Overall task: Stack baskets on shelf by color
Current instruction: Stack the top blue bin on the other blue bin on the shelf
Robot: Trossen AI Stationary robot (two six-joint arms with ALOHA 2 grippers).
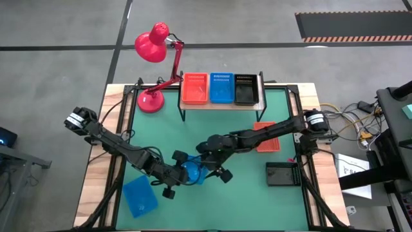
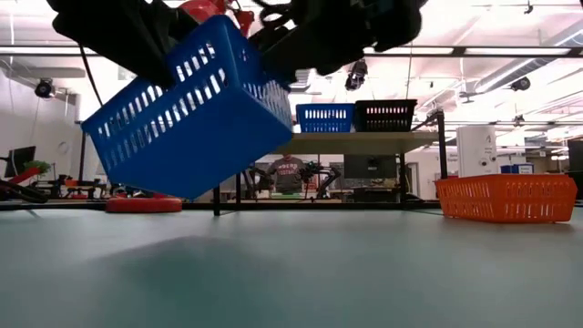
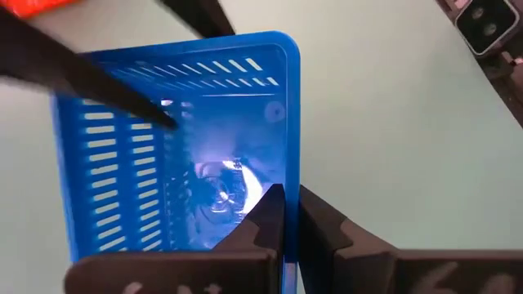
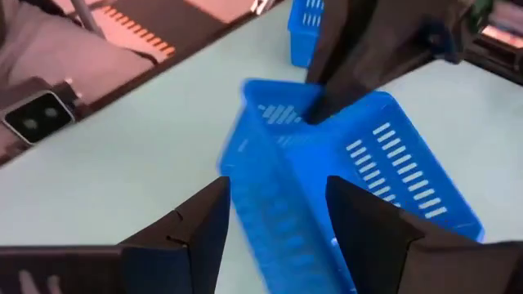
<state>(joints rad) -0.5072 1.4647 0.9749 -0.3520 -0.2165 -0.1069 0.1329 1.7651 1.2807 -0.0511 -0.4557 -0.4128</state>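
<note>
Overhead, level and wrist views of a basket being handled above the green-topped table (image 1: 219, 122). The shelf (image 1: 222, 103) stands at the table's far edge and serves as landmark; on it sit, side by side, an orange-red basket (image 1: 194, 89), a blue basket (image 1: 221, 88) and a black basket (image 1: 245, 89). Well in front of the shelf, the left gripper (image 3: 288, 219) pinches one wall of the held blue basket (image 2: 187, 109), its fingers pressed together on the rim; the level view shows this basket tilted and raised clear of the table surface. The right gripper (image 4: 276, 214) is at the same basket, its fingers spread on either side of a wall; whether they touch it cannot be told. Partly under the right arm, in front of the shelf's right end, lies a second orange-red basket (image 1: 269, 137); nearer the front edge on that side lies a second black basket (image 1: 282, 174). A third blue basket (image 1: 140, 196) lies at the front left corner. A red desk lamp (image 1: 153, 64) stands just left of the shelf.
</note>
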